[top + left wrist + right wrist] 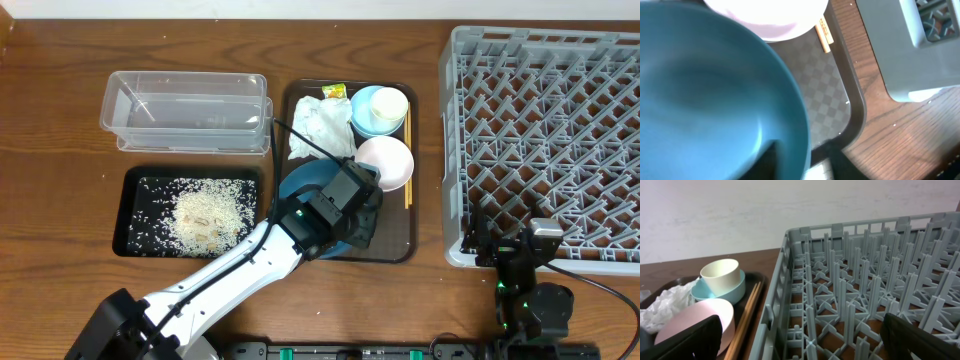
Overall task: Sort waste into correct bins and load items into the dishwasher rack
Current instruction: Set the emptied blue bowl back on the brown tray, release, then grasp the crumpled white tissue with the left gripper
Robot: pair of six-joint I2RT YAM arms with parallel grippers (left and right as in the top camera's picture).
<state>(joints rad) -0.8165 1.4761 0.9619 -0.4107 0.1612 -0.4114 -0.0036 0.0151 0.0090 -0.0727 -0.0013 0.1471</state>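
My left gripper (357,213) straddles the right rim of the blue plate (705,90), which is tilted, its right side raised off the brown serving tray (825,95). One finger sits inside the rim, one outside, and the jaws stand a little apart. On the tray are also the white bowl (385,162), the light-blue bowl (362,122) with the white cup (388,104) in it, the chopsticks (408,150), the napkin (320,128) and the wrapper (334,92). Rice (205,215) lies in the black tray (125,215). My right gripper (802,340) hangs wide open and empty over the dishwasher rack (855,280), at its near left corner.
The clear tub (185,110) stands behind the black tray, with nothing in it that I can see. The rack's corner (920,50) stands close to the serving tray's right edge, with a strip of bare wooden table (430,150) between them.
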